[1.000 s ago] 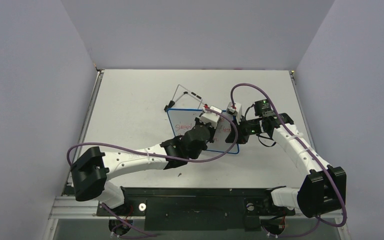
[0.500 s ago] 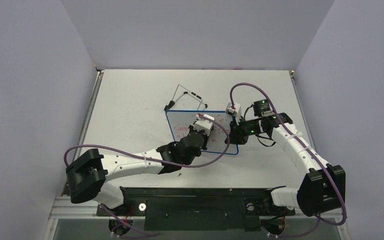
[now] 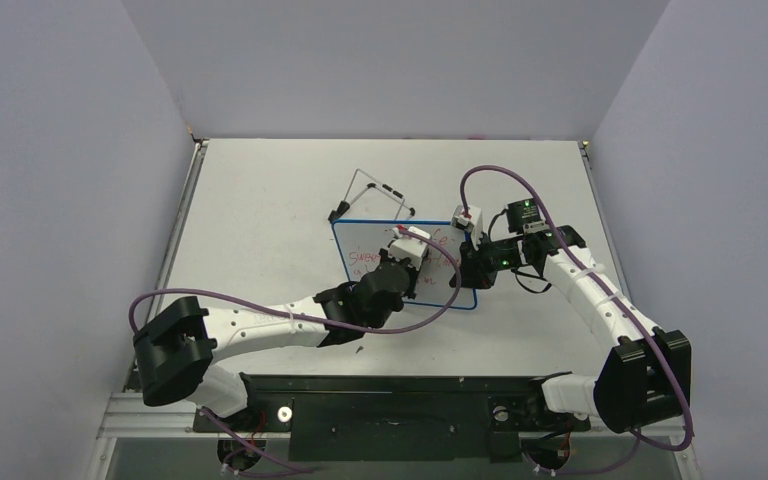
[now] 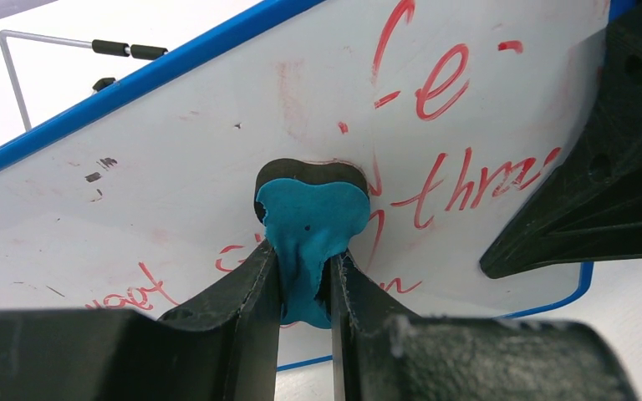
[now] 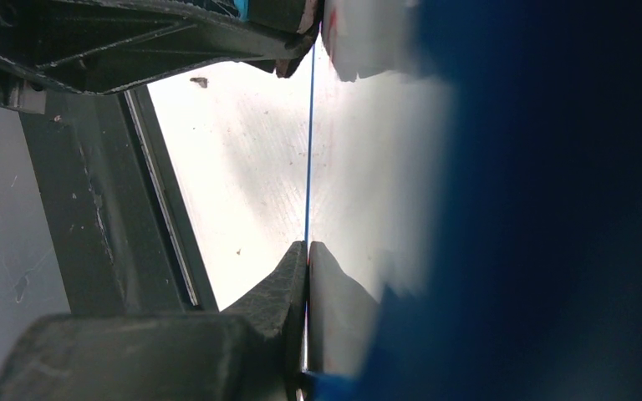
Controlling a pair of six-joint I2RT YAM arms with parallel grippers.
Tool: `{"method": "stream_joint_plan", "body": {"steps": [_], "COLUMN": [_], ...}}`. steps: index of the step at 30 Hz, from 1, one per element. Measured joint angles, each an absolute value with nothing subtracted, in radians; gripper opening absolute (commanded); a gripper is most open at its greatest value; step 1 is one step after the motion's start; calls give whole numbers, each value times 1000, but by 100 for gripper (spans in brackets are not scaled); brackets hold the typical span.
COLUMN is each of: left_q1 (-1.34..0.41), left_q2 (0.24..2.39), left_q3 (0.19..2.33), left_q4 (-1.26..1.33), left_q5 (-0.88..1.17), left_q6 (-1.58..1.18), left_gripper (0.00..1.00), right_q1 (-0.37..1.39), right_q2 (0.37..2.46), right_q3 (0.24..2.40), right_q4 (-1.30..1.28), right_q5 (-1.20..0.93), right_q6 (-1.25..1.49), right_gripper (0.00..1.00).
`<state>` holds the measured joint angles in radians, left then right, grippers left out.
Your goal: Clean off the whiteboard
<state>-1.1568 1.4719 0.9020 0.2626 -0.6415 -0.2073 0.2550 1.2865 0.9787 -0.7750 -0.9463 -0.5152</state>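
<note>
The whiteboard, white with a blue rim and red handwriting, lies tilted at the middle of the table. My left gripper is over its centre, shut on a teal-and-black eraser. The eraser's black felt face presses against the board. In the left wrist view the fingertips of my left gripper squeeze the teal foam. My right gripper is shut on the board's right edge, which the right wrist view shows edge-on as a thin blue line between the closed fingers. Red words remain left and right of the eraser.
The board's grey wire stand sticks out behind it on the table. A black mounting rail runs along the near edge. Lavender walls close in the left, right and back sides.
My left gripper with the eraser has slid down and to the left across the board, uncovering more of its upper part. The right arm and the board have stayed put.
</note>
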Motion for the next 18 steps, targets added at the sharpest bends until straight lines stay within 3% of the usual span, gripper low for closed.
{"method": "stream_joint_plan", "body": {"steps": [18], "left_q1": [-1120], "left_q2": [1469], "left_q3": [909], "left_q4": [271], "left_q5": [-581], "left_q6": [-214], "left_gripper": [0], "right_q1": [254], "right_q2": [1288], "right_q3": [984], "right_q4": [-758], "right_q5": [-931], "right_q6": [-513], "right_gripper": [0]}}
